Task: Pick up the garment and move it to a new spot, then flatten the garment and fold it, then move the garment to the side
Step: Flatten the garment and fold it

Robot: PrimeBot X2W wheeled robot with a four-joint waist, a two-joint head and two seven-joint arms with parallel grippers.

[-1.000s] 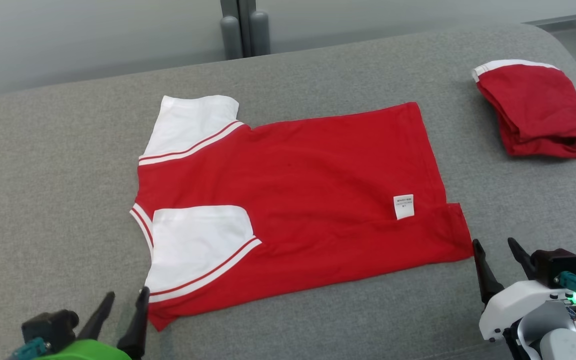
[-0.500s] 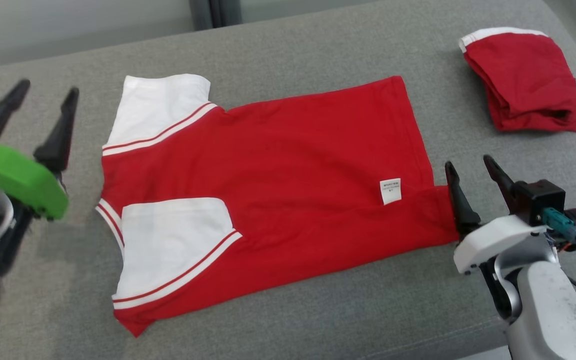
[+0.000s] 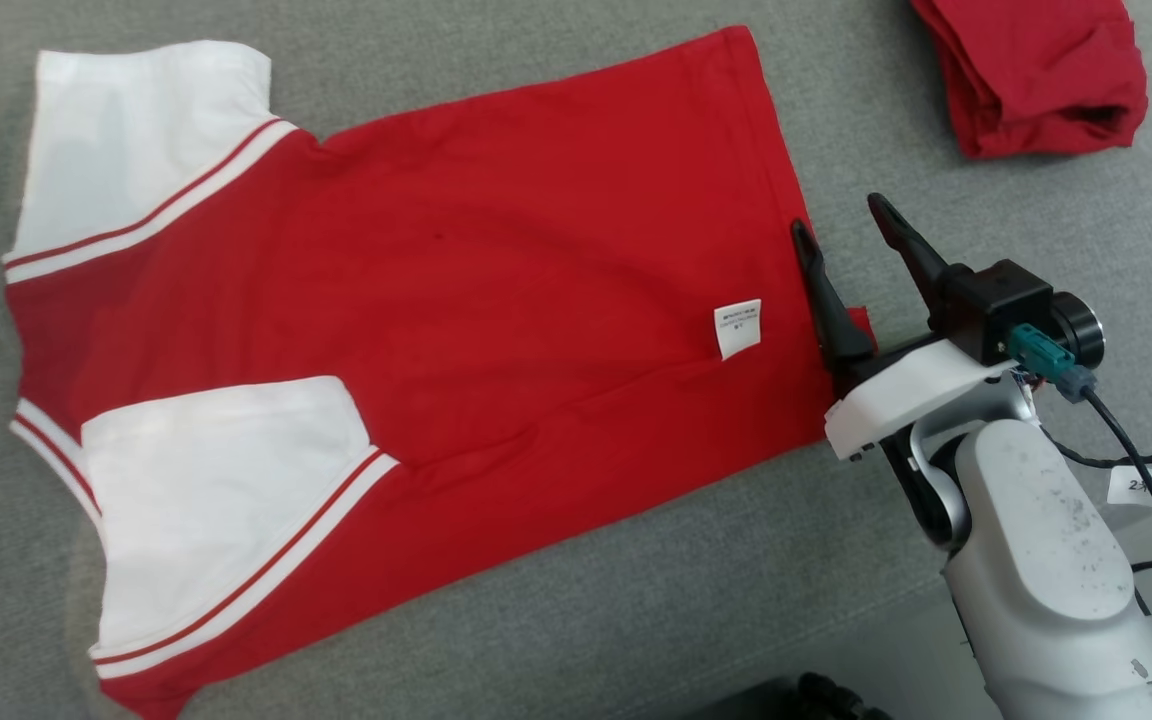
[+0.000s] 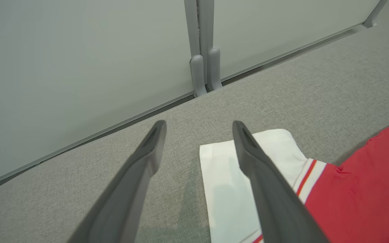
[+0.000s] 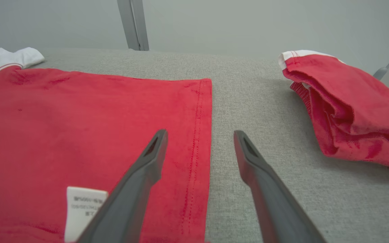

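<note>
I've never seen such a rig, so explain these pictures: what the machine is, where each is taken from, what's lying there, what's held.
It's a wheeled robot with two arms. One picture looks down from its head; the other two are taken from the wrists. On the grey padded surface lies a red shirt with white sleeves, spread out, and a folded red garment off to the right. The dark right fingers stand open at the shirt's hem; the left fingers stand open near a white sleeve. Nothing is held.
</note>
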